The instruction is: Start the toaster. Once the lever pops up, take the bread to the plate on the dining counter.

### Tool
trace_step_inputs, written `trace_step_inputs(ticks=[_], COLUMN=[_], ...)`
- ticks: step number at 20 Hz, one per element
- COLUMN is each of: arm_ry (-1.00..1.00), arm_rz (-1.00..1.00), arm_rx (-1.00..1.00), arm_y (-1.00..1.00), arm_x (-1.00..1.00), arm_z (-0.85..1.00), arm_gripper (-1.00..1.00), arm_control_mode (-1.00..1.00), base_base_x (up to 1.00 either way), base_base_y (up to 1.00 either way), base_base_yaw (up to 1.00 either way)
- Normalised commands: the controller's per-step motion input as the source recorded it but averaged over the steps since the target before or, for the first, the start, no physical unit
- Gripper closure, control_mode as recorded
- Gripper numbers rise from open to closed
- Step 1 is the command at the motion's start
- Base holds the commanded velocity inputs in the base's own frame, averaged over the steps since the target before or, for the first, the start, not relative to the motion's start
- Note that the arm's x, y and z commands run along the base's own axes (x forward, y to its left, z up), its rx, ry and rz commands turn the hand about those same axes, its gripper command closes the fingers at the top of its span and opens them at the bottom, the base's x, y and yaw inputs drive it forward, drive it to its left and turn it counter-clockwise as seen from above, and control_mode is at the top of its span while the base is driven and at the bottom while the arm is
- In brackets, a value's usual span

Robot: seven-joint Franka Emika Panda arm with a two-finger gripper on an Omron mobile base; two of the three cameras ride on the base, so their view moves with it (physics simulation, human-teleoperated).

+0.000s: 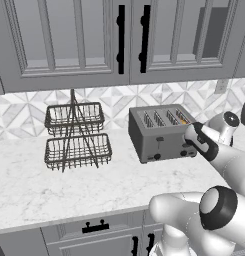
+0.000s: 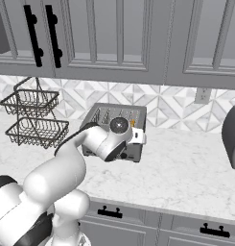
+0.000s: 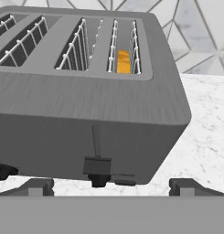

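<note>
Your tool [image 3: 111,188], nearest the camera, stands with its jaws spread wide and nothing between them, just in front of the toaster's [image 3: 86,119] long face, near the black lever [image 3: 97,165]. You see the bread [image 3: 124,62] down in the rightmost slot; the toaster sits on the marble counter [image 1: 54,185].

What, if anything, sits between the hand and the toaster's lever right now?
Nothing visible. In the hand view the open hand faces the toaster on its long side, with the lever straight ahead between the fingertips and bare counter beneath. The bread sits in the end slot above.
</note>
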Motion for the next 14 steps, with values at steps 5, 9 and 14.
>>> trace_step_inputs(ticks=[5, 9, 14], arm_ry=[0.00, 0.00, 0.00], arm_rz=[0.00, 0.00, 0.00], arm_rx=[0.00, 0.00, 0.00], arm_y=[0.00, 0.00, 0.00], arm_x=[0.00, 0.00, 0.00], arm_z=[0.00, 0.00, 0.00], arm_gripper=[-1.00, -1.00, -1.00], arm_control_mode=[-1.00, -1.00, -1.00], base_base_x=[0.00, 0.00, 0.00], base_base_y=[0.00, 0.00, 0.00], base_base_yaw=[0.00, 0.00, 0.00])
